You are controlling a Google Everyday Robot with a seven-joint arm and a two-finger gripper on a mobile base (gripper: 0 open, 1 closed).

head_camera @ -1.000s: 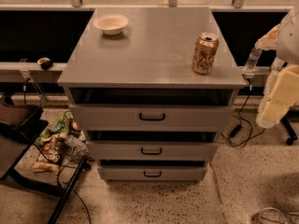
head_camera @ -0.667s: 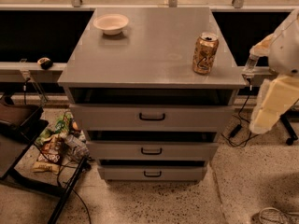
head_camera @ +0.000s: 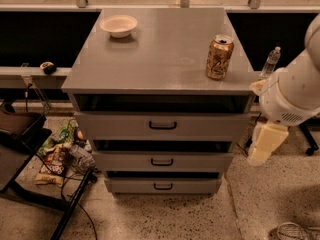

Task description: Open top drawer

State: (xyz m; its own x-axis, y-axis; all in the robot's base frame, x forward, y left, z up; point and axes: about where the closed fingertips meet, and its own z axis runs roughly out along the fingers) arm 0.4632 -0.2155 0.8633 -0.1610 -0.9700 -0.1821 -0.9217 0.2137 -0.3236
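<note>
Arm is dropping and swinging in from the right edge, heading toward 7 o'clock in frame. The hand (head_camera: 261, 151) is now hanging just above worktop (head_camera: 165, 49) level, off the cabinet's right side, where a second ago it was sitting higher and further out. Nothing else is shifting: can, bowl and drawers are all staying put.

Current state:
- Top drawer (head_camera: 115, 126) is sitting directly under the worktop, front looking flush, so I'm reading it as not yet opened.
- Its black bar handle (head_camera: 162, 125) is sitting mid-panel, untouched.
- Hand is sitting at roughly 4 o'clock from that handle, well apart from it and carrying nothing. It's set wide.
- Soda can (head_camera: 219, 57) is standing near the worktop's right edge, at 1 o'clock from the handle. White bowl (head_camera: 119, 25) is sitting at 11 o'clock, far corner.
- Two shallower drawers (head_camera: 162, 161) are stacked below, same style of handle.

My read: this is looking like the approach phase, with the arm getting down to handle height. The hand is probably needing to travel toward 10 o'clock and line up on the top bar, not the middle one.
</note>
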